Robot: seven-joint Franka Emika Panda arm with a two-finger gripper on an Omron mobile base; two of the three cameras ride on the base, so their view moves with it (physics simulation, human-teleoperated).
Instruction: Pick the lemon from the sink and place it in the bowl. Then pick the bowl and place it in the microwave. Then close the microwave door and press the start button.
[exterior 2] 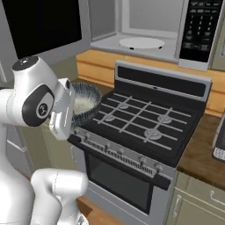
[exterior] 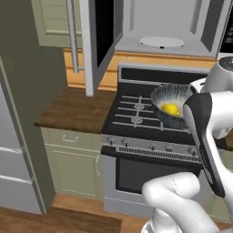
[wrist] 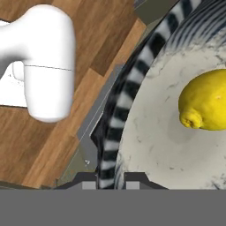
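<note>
Step in hand, by my judgement: carrying the bowl to the microwave. The small bright yellow lemon (wrist: 205,100) already lies inside the round dark grey bowl with pale ribbed streaks (wrist: 145,145), so the first part of the task reads as done.

The two-finger pincer (wrist: 110,180) is clenched on the bowl's near rim: in the hand view one dark finger tip stands just outside the striped wall and the other just inside it, the rim between them. The jaws stand narrowly apart, no wider than the wall they pinch. The lemon rests beyond the pincer, across the bowl floor, apart from both tips.

In the base views the bowl appears held clear above the black gas stove (exterior 2: 140,123) (whether it fully clears the grates I cannot confirm). The wide silver microwave (exterior: 168,27) sits above and beyond the pincer, its silver-framed door with black glass (exterior: 98,41) swung open and its white round turntable plate (exterior 2: 141,42) bare.

The next move likely calls for a level lift and forward reach, so the lemon stays put.
</note>
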